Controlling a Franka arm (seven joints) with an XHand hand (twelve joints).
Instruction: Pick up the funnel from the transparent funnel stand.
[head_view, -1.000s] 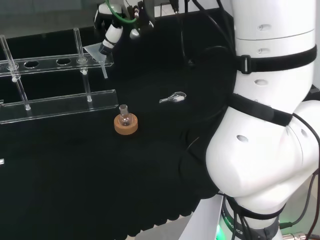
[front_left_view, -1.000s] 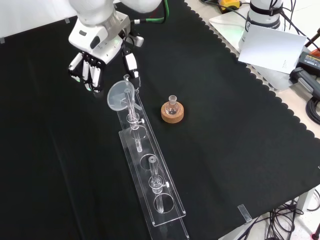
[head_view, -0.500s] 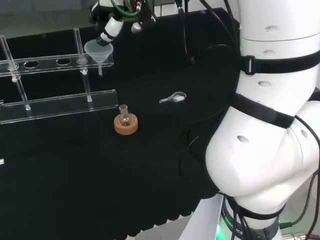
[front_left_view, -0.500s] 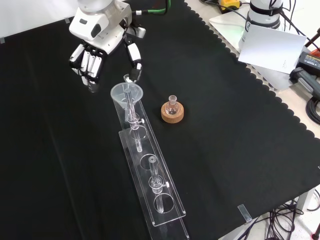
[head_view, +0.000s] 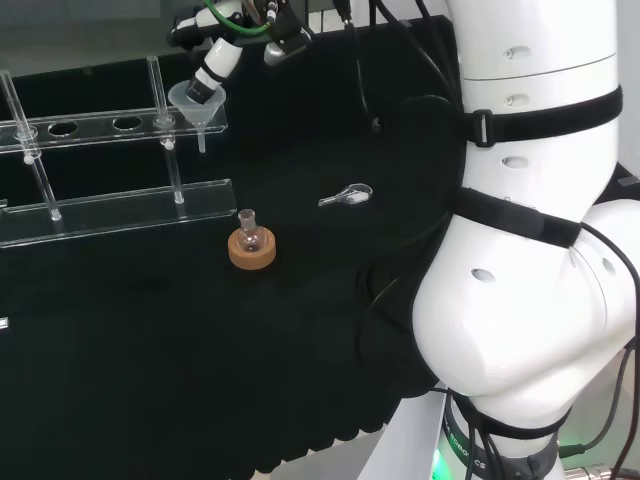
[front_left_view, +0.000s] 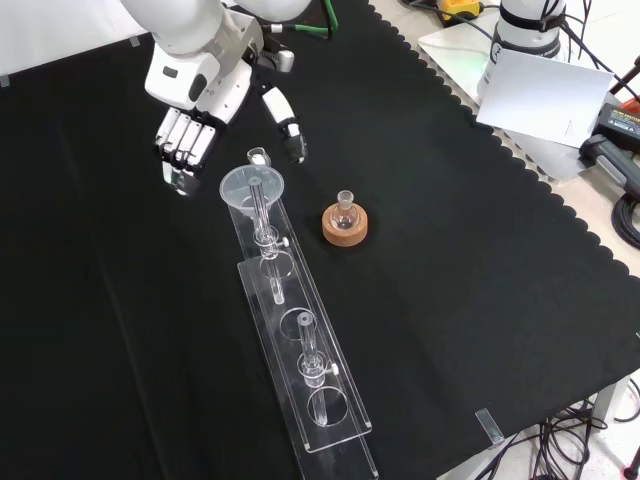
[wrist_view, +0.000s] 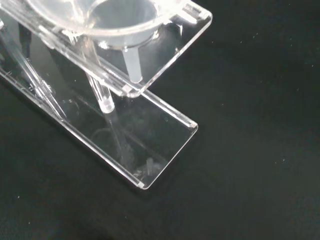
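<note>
On the head view's far left end of the cloth (head_view: 300, 330): clear stand (head_view: 120, 125), an upper shelf with round holes over a lower base plate, joined by upright rods. Funnel (head_view: 196, 102) seated upright in the shelf's right-end hole, stem hanging below the shelf. Hand (head_view: 212, 62) just above and right of the funnel, one black-tipped finger angled down to the rim; contact cannot be told. Small flask (head_view: 249, 232) on a cork ring (head_view: 251, 252), nearer the camera, well apart from the stand. Small clear spoon-like piece (head_view: 347, 195) lying right of the flask. Arm (head_view: 530, 250), white, at right.

Front view: stand (front_left_view: 300, 345) running from upper left to lower right. Funnel (front_left_view: 252, 190) at its upper end, bowl up. Hand (front_left_view: 205, 95) above the funnel, fingers (front_left_view: 185, 145) straight and hanging left of the bowl, thumb (front_left_view: 285, 125) spread to the bowl's right; nothing held, funnel between them and apart from both. Flask (front_left_view: 345, 210) on cork ring (front_left_view: 345, 228) right of the stand.

Wrist view: funnel (wrist_view: 120, 25) bowl seated in the shelf, stem through the hole, ending above the base plate. Stand (wrist_view: 150, 145) corner close, cloth (wrist_view: 250, 150) beyond.
</note>
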